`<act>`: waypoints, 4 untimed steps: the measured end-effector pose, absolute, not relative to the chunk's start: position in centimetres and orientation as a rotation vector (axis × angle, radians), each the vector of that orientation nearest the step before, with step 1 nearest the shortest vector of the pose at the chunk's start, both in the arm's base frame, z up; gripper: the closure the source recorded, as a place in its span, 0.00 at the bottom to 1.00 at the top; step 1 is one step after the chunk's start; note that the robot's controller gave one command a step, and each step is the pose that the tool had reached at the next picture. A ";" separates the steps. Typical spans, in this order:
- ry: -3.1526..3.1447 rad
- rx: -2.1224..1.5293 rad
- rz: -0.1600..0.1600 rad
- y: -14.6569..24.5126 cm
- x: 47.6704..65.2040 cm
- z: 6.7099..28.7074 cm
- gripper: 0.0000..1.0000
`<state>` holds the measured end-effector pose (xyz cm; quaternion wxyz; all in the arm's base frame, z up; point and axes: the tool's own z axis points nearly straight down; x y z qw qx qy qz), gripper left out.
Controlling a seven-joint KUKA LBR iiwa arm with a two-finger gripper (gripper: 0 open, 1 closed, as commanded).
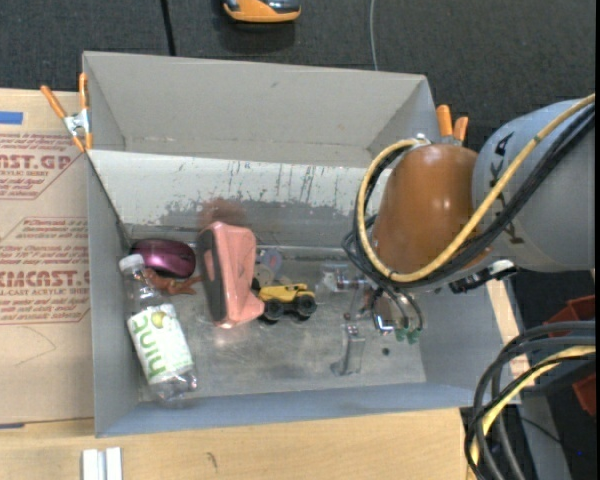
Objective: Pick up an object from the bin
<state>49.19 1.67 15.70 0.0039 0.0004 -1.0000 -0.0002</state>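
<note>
My gripper (pixel 351 352) hangs low over the bin floor in the right half of the bin, under the arm's orange-brown cover. The nearest loose thing is a small yellow and black toy vehicle (pixel 287 300), a little to the gripper's left and apart from it. Left of the toy lies a pink block-shaped thing with a dark side (pixel 230 272), standing on its long edge. I see nothing held by the gripper.
A clear plastic bottle with a green label (pixel 158 340) lies along the left wall. A magenta rounded thing (pixel 167 258) rests at the back left, and a small clear bluish piece (pixel 268 262) lies behind the toy. The arm and its cables cover the bin's right side.
</note>
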 end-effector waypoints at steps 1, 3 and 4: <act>-3.142 0.000 -0.001 1.7 49.4 16.1 0.00; -3.136 0.283 0.000 5.2 54.9 11.7 0.00; -3.121 0.367 0.000 6.2 54.9 8.3 1.00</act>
